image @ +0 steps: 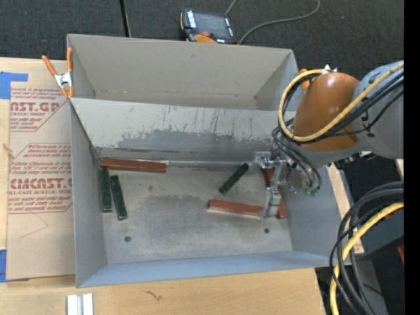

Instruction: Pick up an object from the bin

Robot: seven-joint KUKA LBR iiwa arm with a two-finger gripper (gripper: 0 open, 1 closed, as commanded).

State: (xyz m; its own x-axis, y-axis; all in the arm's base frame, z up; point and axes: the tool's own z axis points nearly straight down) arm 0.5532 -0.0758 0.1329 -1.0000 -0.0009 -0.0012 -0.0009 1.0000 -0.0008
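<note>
Toward the lower right of the grey bin point(190, 77), the fingers point(270, 201) hang low over the floor, at the right end of a flat reddish-brown stick point(231, 209) lying near the middle. Whether they are spread or pressed together, I cannot tell. A short dark green stick point(233, 179) lies tilted just to their upper left. Far left lie two green sticks point(105, 189) side by side, and above them a long reddish-brown strip point(134, 166).
</note>
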